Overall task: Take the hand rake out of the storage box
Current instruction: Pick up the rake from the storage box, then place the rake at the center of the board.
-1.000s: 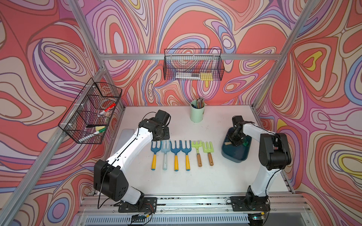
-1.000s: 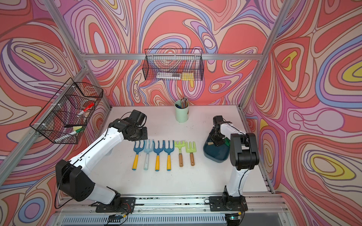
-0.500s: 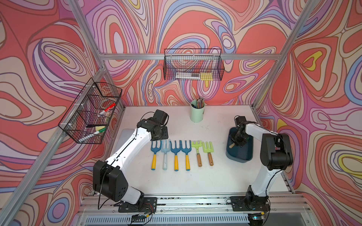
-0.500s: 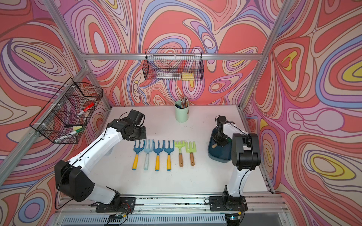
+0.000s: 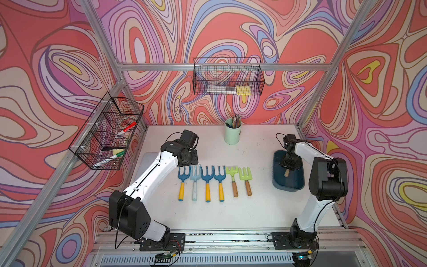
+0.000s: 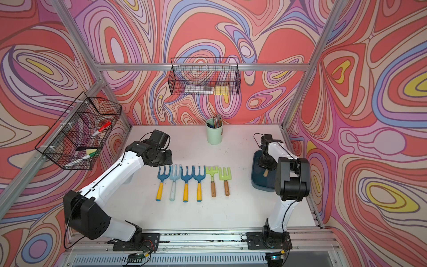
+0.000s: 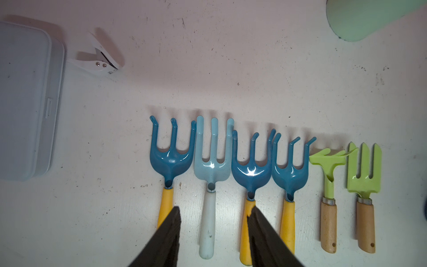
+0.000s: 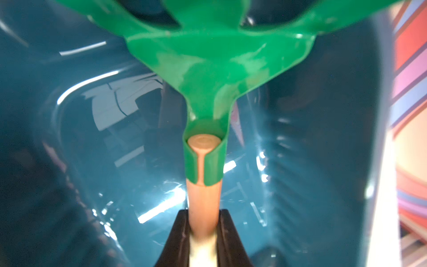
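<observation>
Removal is pending: my right gripper point(image 8: 203, 219) is clamping the hand rake point(image 8: 215, 64) handle inside the storage box point(image 8: 69, 150); my left gripper point(image 7: 213, 211) is hovering apart, empty.

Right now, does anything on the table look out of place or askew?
Only small things: in the row, the lime rake lies skewed, its tines against the lime fork beside it. The table is scuffed. Nothing spilled or broken.

Tines of the hand rake point(image 8: 217, 60) are cut off.
</observation>
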Controlling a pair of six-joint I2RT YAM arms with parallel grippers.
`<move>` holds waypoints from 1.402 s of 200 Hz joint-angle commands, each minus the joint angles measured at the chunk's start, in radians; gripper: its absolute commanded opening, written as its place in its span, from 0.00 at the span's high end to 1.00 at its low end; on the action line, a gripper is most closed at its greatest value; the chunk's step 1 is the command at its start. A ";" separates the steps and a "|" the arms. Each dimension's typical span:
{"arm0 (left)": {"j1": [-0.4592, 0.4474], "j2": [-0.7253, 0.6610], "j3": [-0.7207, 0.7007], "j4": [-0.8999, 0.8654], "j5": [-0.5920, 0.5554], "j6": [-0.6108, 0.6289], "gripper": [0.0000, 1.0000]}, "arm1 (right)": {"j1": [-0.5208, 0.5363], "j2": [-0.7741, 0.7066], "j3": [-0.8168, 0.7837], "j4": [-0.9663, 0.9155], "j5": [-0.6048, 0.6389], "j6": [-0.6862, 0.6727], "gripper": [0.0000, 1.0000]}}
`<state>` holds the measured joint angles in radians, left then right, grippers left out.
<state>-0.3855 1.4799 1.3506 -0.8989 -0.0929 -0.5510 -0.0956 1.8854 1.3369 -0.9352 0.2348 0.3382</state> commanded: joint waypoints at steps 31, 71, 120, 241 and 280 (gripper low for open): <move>0.005 -0.043 -0.008 -0.026 -0.002 -0.003 0.49 | -0.039 -0.030 0.090 -0.035 -0.043 -0.076 1.00; 0.005 -0.052 -0.011 -0.019 0.001 -0.008 0.49 | -0.025 -0.097 0.118 -0.049 -0.123 -0.037 1.00; 0.005 -0.038 -0.019 0.007 0.024 -0.021 0.49 | 0.093 -0.167 0.157 -0.116 -0.128 -0.014 1.00; 0.005 -0.076 -0.030 -0.026 -0.037 -0.009 0.49 | 0.499 -0.228 -0.122 -0.013 -0.250 0.106 1.00; 0.007 -0.083 -0.039 -0.029 -0.047 -0.011 0.49 | 0.499 -0.248 -0.216 -0.046 -0.240 0.066 1.00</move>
<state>-0.3855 1.4178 1.3285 -0.9005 -0.1162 -0.5648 0.4046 1.6852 1.1584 -0.9871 -0.0082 0.4168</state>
